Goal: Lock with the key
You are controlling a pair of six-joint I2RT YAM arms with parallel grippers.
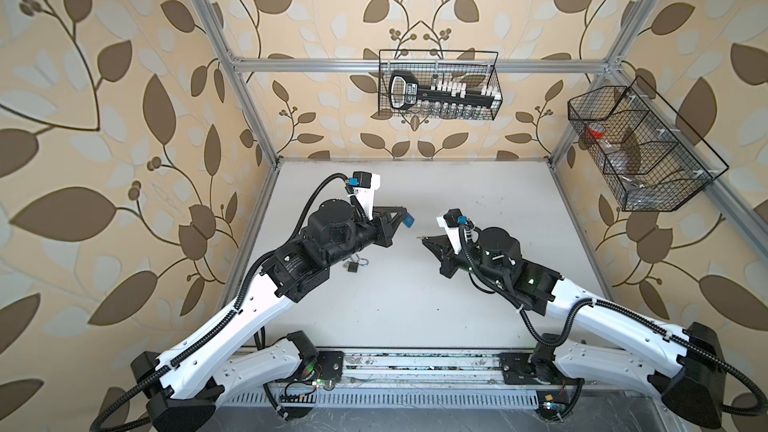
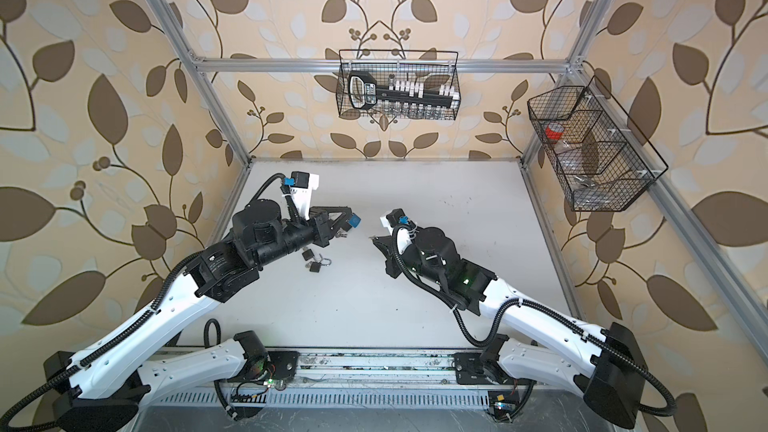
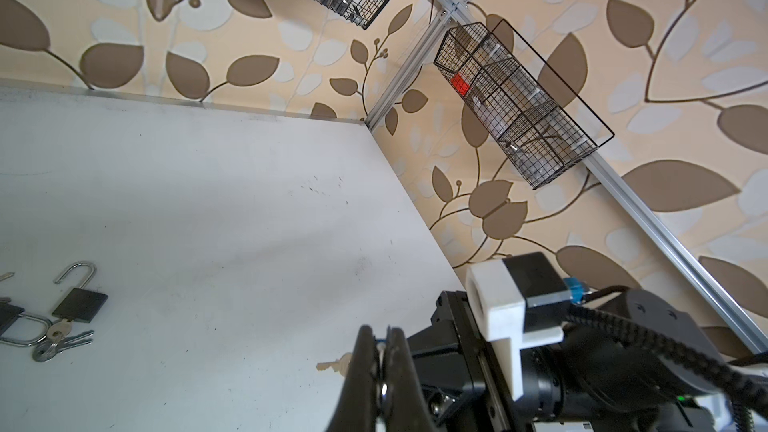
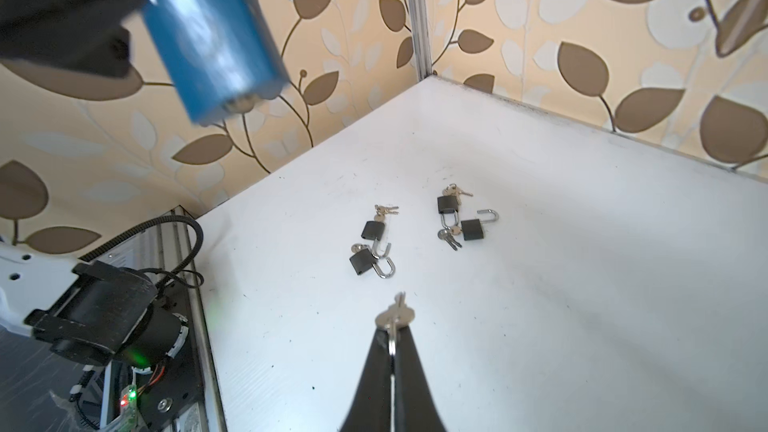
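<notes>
Key (image 4: 395,315) pinched tight in the right gripper (image 4: 392,330) should enter squarely the keyhole (image 4: 239,105) of the blue padlock (image 4: 212,35) that the left gripper (image 3: 381,336) clamps.

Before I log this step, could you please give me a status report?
Left claw shut on blue padlock. Right claw shut on key. Key short of padlock, not inserted. Black padlocks lie on table, none between.

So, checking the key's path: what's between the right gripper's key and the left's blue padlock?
Nothing: in both top views only bare table shows between the key and the blue padlock.
</notes>
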